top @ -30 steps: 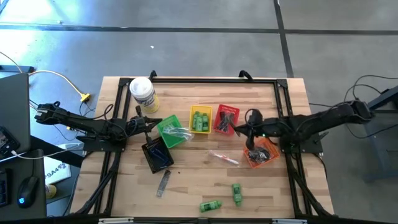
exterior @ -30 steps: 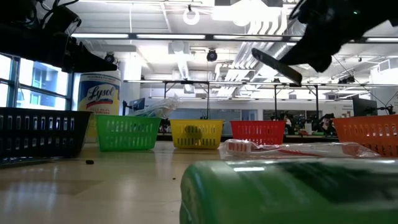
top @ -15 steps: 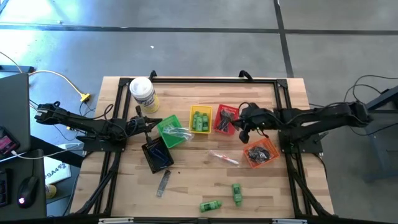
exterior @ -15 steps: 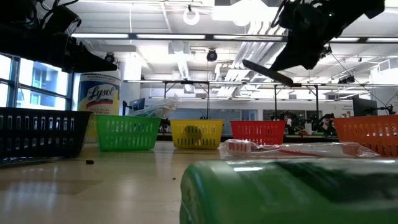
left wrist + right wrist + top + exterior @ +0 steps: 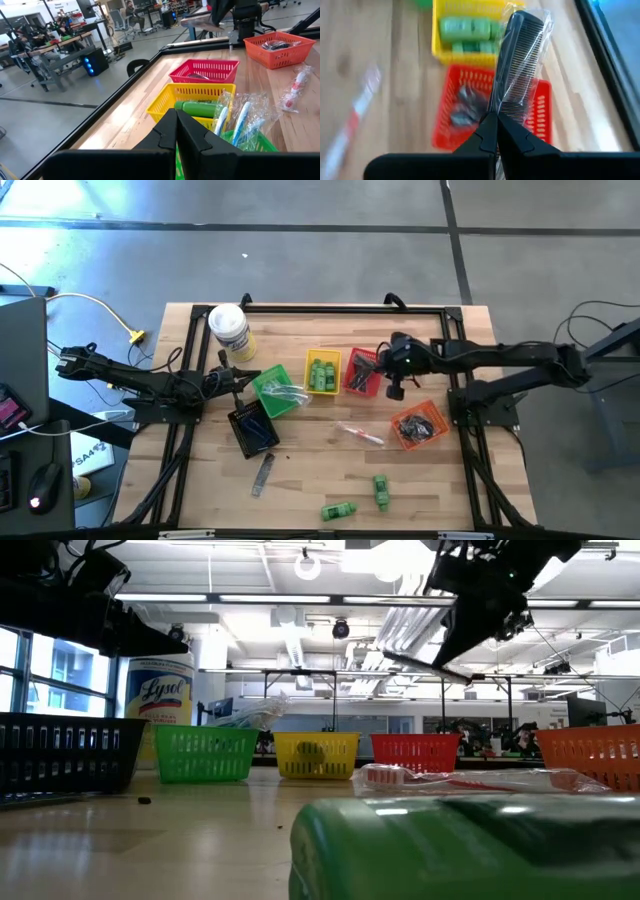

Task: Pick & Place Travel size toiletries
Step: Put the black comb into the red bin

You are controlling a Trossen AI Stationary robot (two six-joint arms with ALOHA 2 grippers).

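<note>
A black comb in clear wrap is pinched at one end between the fingers of the right gripper, and sticks out ahead of them in the air above the red basket, which already holds a few dark pieces. The yellow basket just to its left holds green bottles, and two more green bottles lie on the near part of the table. The left gripper waits at the left by the green basket, its fingers pressed together on nothing.
</note>
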